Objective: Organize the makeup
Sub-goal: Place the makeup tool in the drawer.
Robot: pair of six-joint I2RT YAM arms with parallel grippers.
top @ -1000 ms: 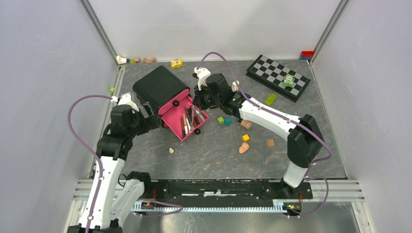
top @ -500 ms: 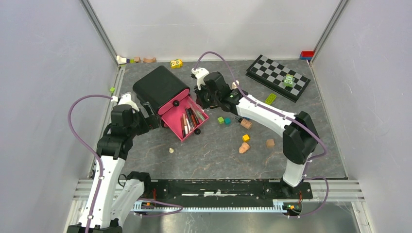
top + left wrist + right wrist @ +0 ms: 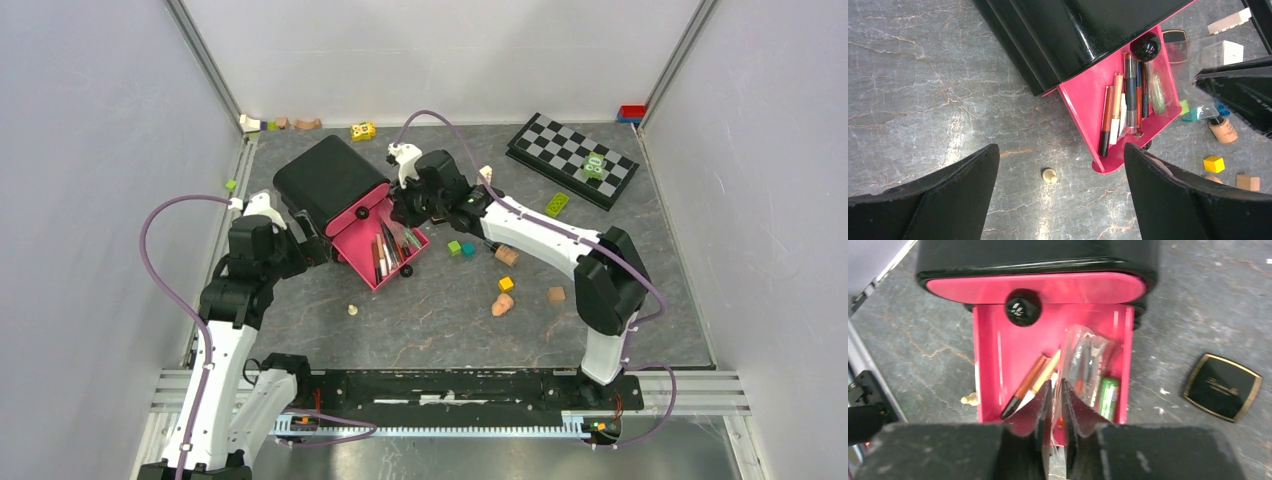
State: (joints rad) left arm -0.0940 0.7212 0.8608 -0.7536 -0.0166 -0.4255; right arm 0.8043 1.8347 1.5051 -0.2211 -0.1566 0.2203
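Left gripper (image 3: pixel 1060 148) — fingers spread wide, bases cut off at lower frame. Right gripper (image 3: pixel 1055 390) nearly closed above pink drawer (image 3: pixel 990 365); pinching clear packet (image 3: pixel 1087 352). Pencils (image 3: pixel 1030 382) mid-frame in drawer — compact (image 3: pixel 1222 386) right, outside.

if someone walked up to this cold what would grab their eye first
The bright pink drawer pulled out of the black case, left of centre, packed with makeup pencils. Right over it hangs the right end effector, fingers nearly together at the edge of a clear packet hanging from them. The checkerboard at the far right corner stands out too.
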